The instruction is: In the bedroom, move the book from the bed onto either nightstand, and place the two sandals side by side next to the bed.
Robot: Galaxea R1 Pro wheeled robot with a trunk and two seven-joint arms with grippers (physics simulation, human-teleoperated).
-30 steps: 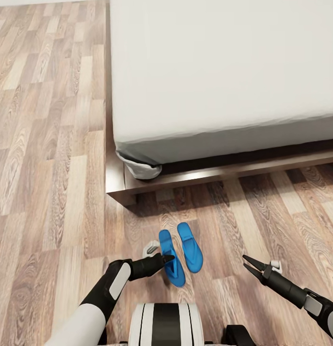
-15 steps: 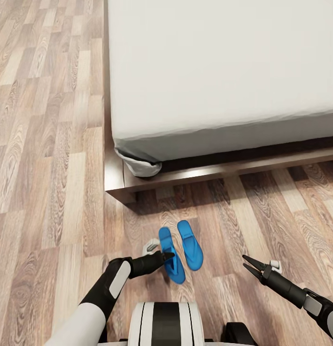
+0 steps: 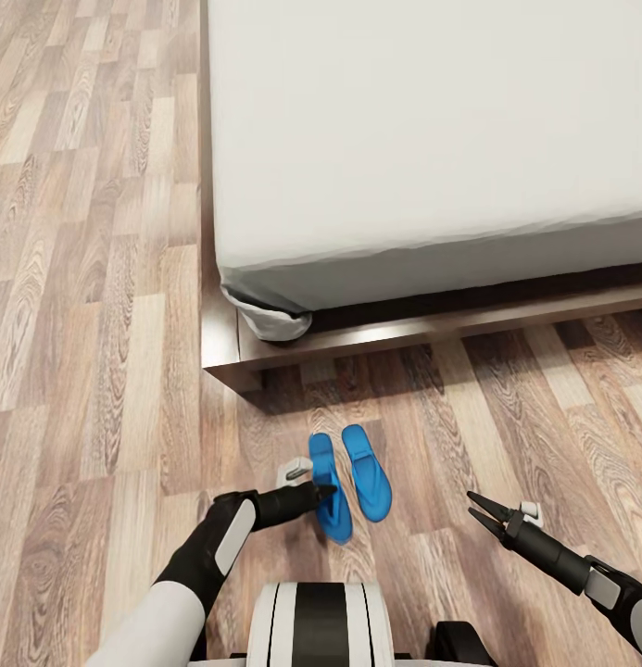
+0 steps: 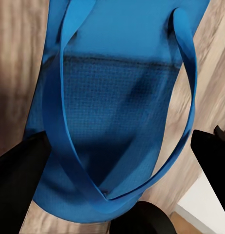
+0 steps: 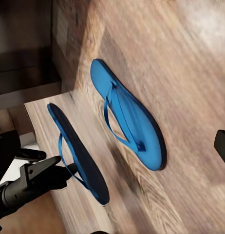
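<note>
My left tool [image 3: 321, 490] is down at the floor, its tip on the near sandal [image 3: 328, 485]. From the head view I cannot tell how far its fingers are parted. From the right wrist view its dark fingers [image 5: 49, 170] appear closed around the strap of that sandal, which stands tilted up on its edge instead of lying flat. In the left wrist view the blue sole [image 4: 112, 112] and its thin strap sit right at the tool's mouth. My worry: the hold looks to be on a thin, floppy strap, so the sandal could swing or slip out if I move fast, and it could land on its edge or upside down. It might also knock its partner, which lies just beside it.

The second sandal [image 3: 367, 471] lies flat on the wooden floor [image 3: 98, 371], strap up, near the corner of the bed [image 3: 432, 139], and looks settled. If I lower the held one too close I could push this one askew; too far apart and the pair won't read as side by side.

My right tool [image 3: 480, 515] hovers above the floor well to the right of the sandals, its two fingers parted and holding nothing. I'd keep it there so it doesn't sweep into the pair.

Both sandals are bright blue flip-flops with thin blue straps and textured soles. The bed has a light-grey mattress on a dark wooden frame [image 3: 358, 345].
</note>
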